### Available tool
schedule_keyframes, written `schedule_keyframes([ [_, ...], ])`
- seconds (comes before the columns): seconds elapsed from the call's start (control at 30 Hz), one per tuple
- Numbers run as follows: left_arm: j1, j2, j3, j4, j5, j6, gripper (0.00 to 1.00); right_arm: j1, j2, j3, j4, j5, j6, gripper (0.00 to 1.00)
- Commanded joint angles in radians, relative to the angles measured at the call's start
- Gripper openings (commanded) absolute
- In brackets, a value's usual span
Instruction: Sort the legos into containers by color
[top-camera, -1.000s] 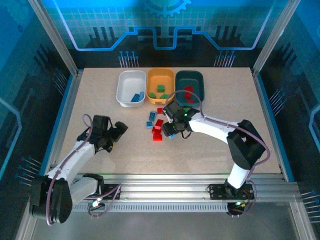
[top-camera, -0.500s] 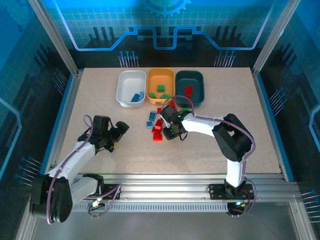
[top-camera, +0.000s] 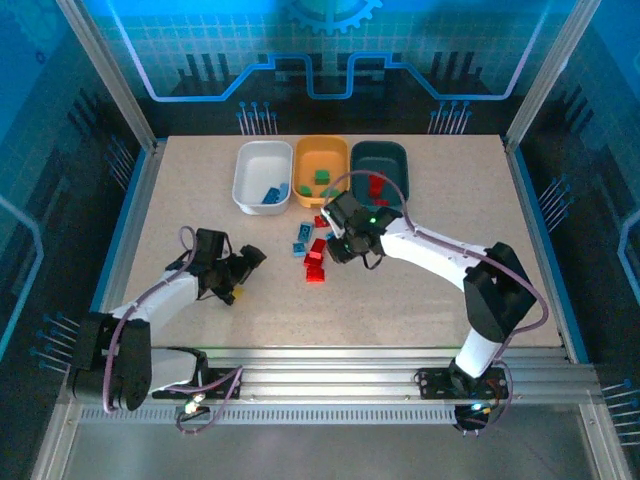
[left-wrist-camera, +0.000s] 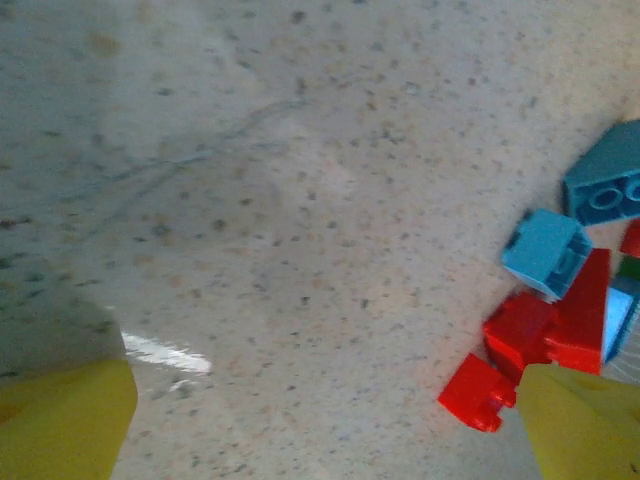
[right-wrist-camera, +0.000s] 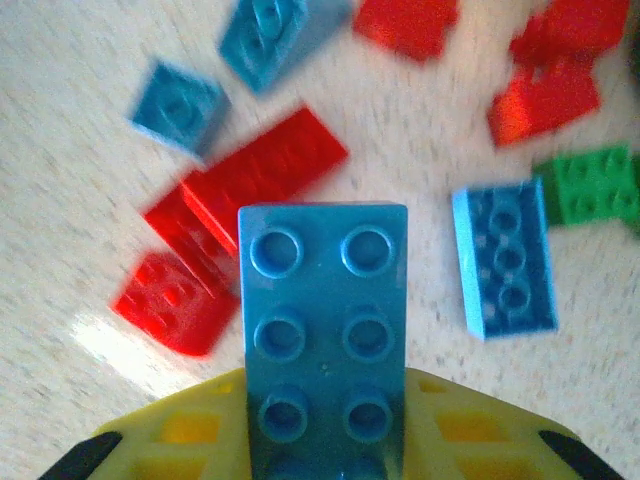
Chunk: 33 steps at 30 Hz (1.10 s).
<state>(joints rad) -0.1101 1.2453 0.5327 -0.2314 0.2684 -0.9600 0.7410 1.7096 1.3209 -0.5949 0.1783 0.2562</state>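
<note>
Speckled beige table (top-camera: 200, 200), boxed in by a blue-lit enclosure, carries 3 trays side by side at its far edge: the white tray (top-camera: 245, 168) with blue bricks, the orange-yellow tray (top-camera: 321, 150) with green ones, the dark teal tray (top-camera: 388, 157) with red ones. Just in front of them lies a loose pile of legos (top-camera: 313, 257), mostly red and blue. The right gripper (top-camera: 338, 245) hangs at the pile's right edge, clamped on a blue brick (right-wrist-camera: 325, 320) 2 studs wide, clear of the table. The left gripper (top-camera: 243, 272) sits low to the pile's left, yellow fingertips (left-wrist-camera: 60, 420) spread wide, holding nothing.
</note>
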Motion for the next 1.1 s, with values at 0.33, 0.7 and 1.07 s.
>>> schedule_keyframes([
  [0.33,0.098,0.032,-0.028,0.083,0.261,-0.007,0.99,-0.005,0.506,0.684,0.044,-0.079,-0.085,0.32],
  [0.7,0.105,-0.009,-0.037,0.045,0.261,-0.001,0.99,-0.028,0.872,1.195,-0.102,-0.065,-0.068,0.37],
  [1.07,0.104,-0.075,-0.027,0.027,0.258,-0.002,0.99,-0.035,0.913,1.294,-0.123,-0.084,-0.061,0.62],
])
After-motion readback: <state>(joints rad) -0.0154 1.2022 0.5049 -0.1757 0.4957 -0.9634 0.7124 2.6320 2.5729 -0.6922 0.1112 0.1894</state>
